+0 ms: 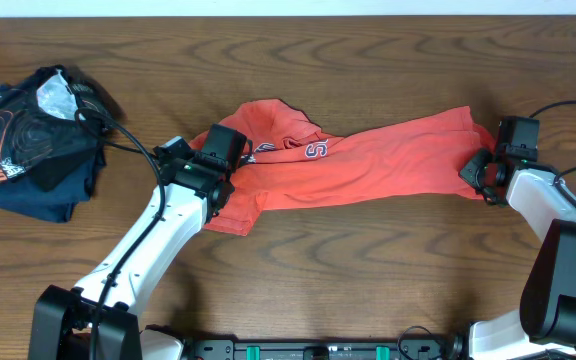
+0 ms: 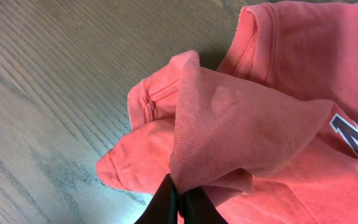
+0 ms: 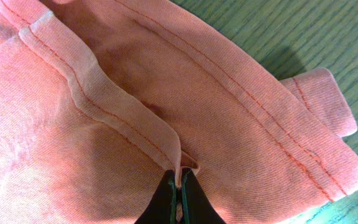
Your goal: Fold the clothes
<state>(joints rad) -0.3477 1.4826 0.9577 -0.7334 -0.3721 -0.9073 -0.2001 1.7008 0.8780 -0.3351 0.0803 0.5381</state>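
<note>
The coral-red short-sleeved cotton T-shirt (image 1: 378, 160) lies across the middle of the brown wood-grain table (image 1: 368, 290). It is drawn out into a long, rumpled band that runs from one arm's jaws to the other's. Dark blue block lettering with white outlines (image 1: 308, 150) shows on the band's left part, just beside the left arm's head.

The left gripper (image 2: 180, 199) has its black jaws pressed together on a fold of the coral cloth. In the left wrist view the fabric comes straight out of the tips and drapes forward in a soft peak. A stitched, hemmed edge lies on the wood beyond the peak, and the corner of the lettering shows at the right.

The right gripper (image 3: 179, 190) sits at the shirt's opposite end. Its black jaws are clamped shut on a thin raised ridge of the stitched seam, with the pinched strip showing between the tips. The cloth spreads out ahead of them, and a double-stitched hem lies folded over onto the table on the right side.

A dark navy garment with a swirl print (image 1: 28, 140) sits in a heap at the table's far left, well apart from the T-shirt.
</note>
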